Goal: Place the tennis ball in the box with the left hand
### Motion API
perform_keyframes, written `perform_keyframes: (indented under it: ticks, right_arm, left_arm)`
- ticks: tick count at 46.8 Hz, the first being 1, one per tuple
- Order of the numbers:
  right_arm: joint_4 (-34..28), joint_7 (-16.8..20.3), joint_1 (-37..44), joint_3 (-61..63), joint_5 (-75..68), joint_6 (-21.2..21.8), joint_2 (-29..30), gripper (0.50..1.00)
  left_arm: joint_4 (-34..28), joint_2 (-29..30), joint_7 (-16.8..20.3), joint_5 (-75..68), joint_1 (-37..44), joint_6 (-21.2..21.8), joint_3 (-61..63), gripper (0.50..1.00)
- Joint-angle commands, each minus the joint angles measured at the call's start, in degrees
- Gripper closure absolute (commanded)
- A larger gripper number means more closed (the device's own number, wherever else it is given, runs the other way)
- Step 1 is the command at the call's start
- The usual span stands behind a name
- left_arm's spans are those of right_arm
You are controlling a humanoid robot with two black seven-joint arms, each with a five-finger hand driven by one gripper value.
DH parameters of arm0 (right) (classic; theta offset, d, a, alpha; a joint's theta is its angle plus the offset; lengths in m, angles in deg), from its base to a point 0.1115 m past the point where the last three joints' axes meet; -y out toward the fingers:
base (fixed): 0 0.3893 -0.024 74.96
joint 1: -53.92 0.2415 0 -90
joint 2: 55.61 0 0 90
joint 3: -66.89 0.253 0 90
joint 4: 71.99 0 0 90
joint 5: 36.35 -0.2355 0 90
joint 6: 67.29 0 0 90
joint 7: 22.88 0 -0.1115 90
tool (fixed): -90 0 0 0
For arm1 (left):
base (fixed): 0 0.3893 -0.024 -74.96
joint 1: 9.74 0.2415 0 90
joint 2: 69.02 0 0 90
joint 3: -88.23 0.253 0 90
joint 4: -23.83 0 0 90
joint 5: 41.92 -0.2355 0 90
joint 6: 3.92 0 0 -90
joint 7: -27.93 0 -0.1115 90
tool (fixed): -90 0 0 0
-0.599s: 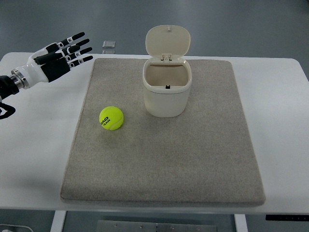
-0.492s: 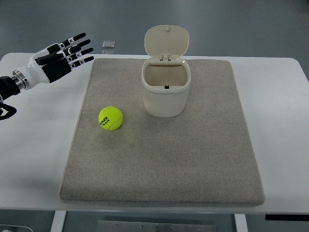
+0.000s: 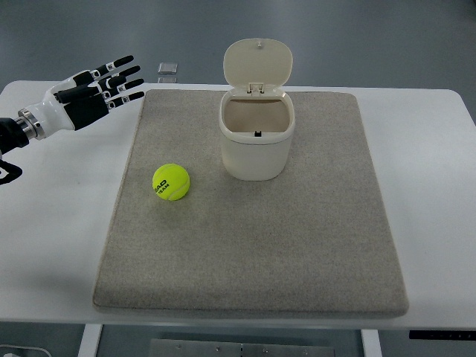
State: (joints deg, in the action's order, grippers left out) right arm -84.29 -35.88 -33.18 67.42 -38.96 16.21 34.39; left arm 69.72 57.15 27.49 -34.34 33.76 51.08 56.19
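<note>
- tennis ball (image 3: 171, 182) sits on the grey mat (image 3: 253, 253), left of the box (image 3: 256, 137), black print looks like "HEAD" but kinda blurry
- box lid flipped up
- left hand (image 3: 89, 93) fingers spread, empty, over table (image 3: 59, 193)

Even, bright overhead light fills the top view, with no hard glare. The white tabletop (image 3: 431, 156) reads nearly blown out but keeps its edges. Shadows are soft and short: a faint one hugs the tennis ball (image 3: 171, 181), another sits beneath the box (image 3: 256, 134) on the grey mat (image 3: 297, 245). Focus is sharp throughout, with slight bowing toward the frame's edges.
</note>
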Motion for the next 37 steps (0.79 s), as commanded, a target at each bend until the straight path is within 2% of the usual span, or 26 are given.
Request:
perform_keyframes:
  ticks: [1,12,18,26,37]
  right_arm:
    - [0.0,0.0,0.0,0.0,0.0,0.0,0.0,0.562]
    - [0.0,0.0,0.0,0.0,0.0,0.0,0.0,0.562]
    - [0.0,0.0,0.0,0.0,0.0,0.0,0.0,0.562]
    - [0.0,0.0,0.0,0.0,0.0,0.0,0.0,0.562]
    - [0.0,0.0,0.0,0.0,0.0,0.0,0.0,0.562]
  left_arm:
    - [0.0,0.7,0.1,-1.5,0.0,0.0,0.0,0.508]
    - [0.1,4.2,0.2,-12.2,-0.7,0.0,-0.1,0.508]
    - [2.9,6.8,1.3,-21.2,-1.0,0.0,-0.3,0.508]
    - [7.7,10.5,8.5,-34.5,-0.9,0.0,-0.9,0.512]
    - [11.6,11.5,16.3,-52.1,-0.9,0.0,-1.2,0.516]
